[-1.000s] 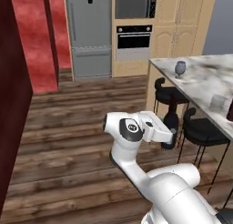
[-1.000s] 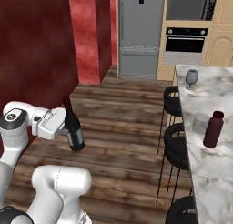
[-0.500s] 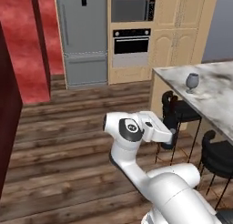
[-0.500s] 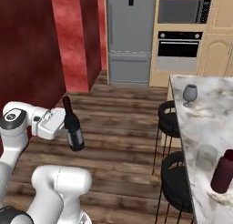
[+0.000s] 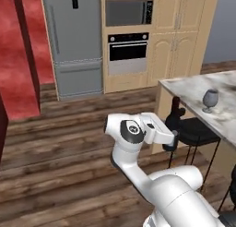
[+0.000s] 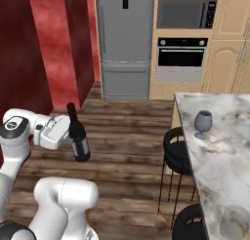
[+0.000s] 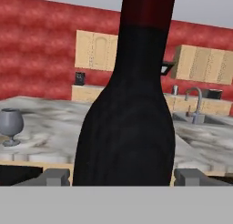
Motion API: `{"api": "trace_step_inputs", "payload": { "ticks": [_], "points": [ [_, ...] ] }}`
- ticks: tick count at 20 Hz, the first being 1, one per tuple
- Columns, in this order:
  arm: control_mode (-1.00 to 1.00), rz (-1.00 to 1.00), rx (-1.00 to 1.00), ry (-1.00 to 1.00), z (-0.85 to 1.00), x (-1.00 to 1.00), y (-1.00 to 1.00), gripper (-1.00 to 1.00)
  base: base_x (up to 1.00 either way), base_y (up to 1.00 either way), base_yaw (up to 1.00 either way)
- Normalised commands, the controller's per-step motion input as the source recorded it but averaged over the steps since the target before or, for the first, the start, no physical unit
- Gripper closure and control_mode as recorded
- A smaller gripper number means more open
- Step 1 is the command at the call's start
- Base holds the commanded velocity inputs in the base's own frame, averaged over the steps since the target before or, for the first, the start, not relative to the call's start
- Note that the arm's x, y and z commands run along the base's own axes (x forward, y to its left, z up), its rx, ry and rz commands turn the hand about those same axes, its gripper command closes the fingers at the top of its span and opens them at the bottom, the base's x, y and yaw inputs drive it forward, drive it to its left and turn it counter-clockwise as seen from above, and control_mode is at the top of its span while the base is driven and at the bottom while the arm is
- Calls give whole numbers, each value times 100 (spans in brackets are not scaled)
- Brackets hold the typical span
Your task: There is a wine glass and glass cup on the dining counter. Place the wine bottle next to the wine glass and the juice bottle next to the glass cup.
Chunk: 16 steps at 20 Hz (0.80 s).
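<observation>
So right now I've got the wine bottle (image 6: 78,135) clamped in the gripper (image 6: 73,136), jaws spread fairly wide because they're wrapped around the fat lower body of the bottle instead of the neck. Makes sense to me: grabbing it low keeps it upright and stops it swinging, and from the right base view it's only leaning a touch, red top up. In the hand view the bottle (image 7: 127,104) stands right between the two fingertips (image 7: 54,176), dark glass body, red top above.

The arm is tucked in close to the base, bottle carried out over the wooden floor, well apart from the dining counter (image 6: 219,151). I'd guess that's just the travel pose, keeping the load near the body while the base rolls.

The wine glass (image 6: 202,123) sits upright near the counter's far end, just in from the edge above a black stool (image 6: 177,151). That's where the bottle needs to land, so I reckon I'm mid-carry with the whole placing step left to do.
</observation>
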Motion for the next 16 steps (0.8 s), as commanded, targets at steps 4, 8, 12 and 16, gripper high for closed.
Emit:
{"api": "trace_step_inputs", "payload": {
  "ticks": [4, 8, 12, 16],
  "points": [
    [100, 0, 0, 0, 0, 0, 0, 100, 83, 20, -27],
    [100, 0, 0, 0, 0, 0, 0, 100, 80, 22, -32],
    [100, 0, 0, 0, 0, 0, 0, 100, 75, 24, -37],
    [100, 0, 0, 0, 0, 0, 0, 100, 73, 25, -40]
  ]
}}
